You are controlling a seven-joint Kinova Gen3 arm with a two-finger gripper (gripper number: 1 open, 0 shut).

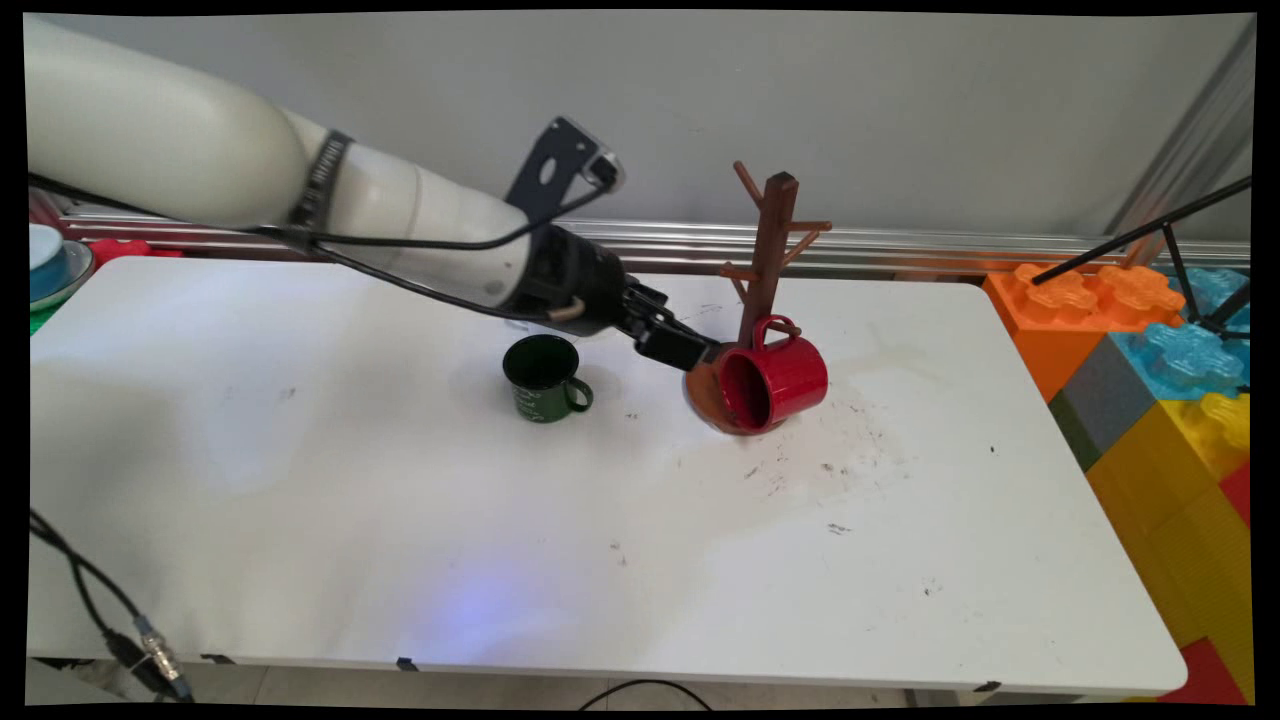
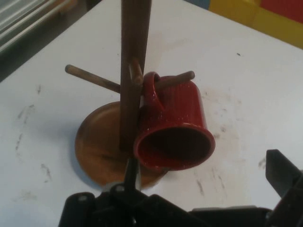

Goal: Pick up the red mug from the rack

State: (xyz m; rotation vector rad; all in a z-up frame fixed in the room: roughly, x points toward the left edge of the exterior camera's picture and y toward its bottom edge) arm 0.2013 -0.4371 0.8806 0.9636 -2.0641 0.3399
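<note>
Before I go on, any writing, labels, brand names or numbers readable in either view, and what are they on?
No text can be read in either view.
Green mug: pale marks on its side, too small and blurred to read.
Red mug, wooden mug tree, end effector: no lettering visible.

A mug tree is set toward the back of the counter; a mug is hung by its handle on a low peg, just above the base. To the left — well apart — a second mug is stood upright.
</note>
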